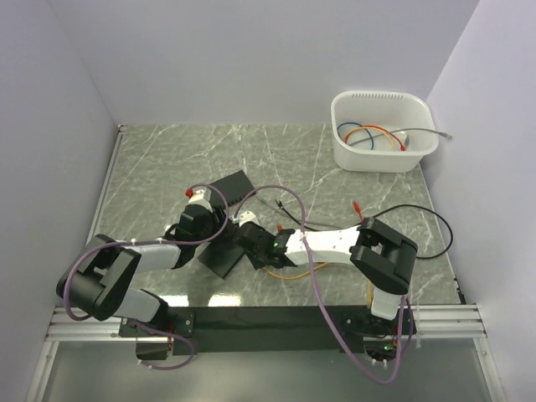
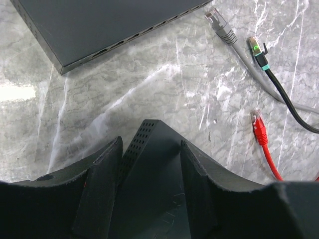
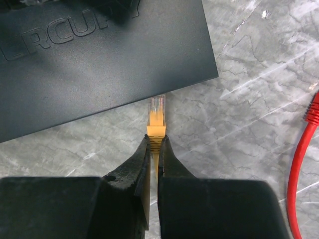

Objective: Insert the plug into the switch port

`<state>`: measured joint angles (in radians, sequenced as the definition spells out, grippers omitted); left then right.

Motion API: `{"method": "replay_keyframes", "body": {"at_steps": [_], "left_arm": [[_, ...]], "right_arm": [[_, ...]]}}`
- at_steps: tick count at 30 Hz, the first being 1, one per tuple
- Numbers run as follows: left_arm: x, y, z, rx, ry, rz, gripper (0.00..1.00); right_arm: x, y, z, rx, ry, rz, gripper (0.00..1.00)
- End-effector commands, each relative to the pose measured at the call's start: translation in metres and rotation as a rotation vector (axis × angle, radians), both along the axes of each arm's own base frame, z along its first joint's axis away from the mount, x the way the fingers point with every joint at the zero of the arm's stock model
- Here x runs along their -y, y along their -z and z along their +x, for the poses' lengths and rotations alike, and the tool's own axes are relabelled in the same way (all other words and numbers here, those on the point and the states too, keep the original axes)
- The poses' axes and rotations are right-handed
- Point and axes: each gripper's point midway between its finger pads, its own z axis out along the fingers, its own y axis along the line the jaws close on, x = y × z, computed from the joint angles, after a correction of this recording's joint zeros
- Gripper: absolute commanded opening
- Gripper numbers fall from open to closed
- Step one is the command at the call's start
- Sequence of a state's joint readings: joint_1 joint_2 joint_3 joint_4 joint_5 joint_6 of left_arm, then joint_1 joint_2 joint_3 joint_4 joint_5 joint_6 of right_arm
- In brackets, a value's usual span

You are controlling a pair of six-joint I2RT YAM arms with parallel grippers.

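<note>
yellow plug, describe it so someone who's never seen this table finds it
On the marble table, find the black box nearest the arms. At its edge the right hand pinches the yellow plug, its clear tip pointing at the box. The red plug and grey plug nearby lie loose; only this one is yellow and held.

The right gripper has its fingers closed on the rear boot of the yellow plug. The plug's clear tip sits at the near edge of the dark switch. A red cable lies on the marble table at right.
</note>
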<state>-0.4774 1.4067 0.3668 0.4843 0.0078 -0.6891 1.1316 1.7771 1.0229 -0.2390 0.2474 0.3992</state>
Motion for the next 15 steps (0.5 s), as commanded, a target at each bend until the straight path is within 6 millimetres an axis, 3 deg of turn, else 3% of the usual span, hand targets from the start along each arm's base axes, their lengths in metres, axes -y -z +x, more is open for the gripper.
{"method": "replay_keyframes", "body": {"at_steps": [1,9,15], "left_arm": [[0.013,-0.011,0.004,0.049,0.052,-0.024,0.55],[0.017,-0.002,0.000,0.033,0.060,-0.010,0.55],[0.021,-0.003,-0.003,0.041,0.076,-0.007,0.55]], "right_arm": [[-0.012,-0.014,0.014,0.039,0.014,0.031,0.00],[-0.023,-0.025,0.016,0.040,0.007,0.058,0.00],[-0.026,-0.022,0.016,0.036,0.002,0.054,0.00]]}}
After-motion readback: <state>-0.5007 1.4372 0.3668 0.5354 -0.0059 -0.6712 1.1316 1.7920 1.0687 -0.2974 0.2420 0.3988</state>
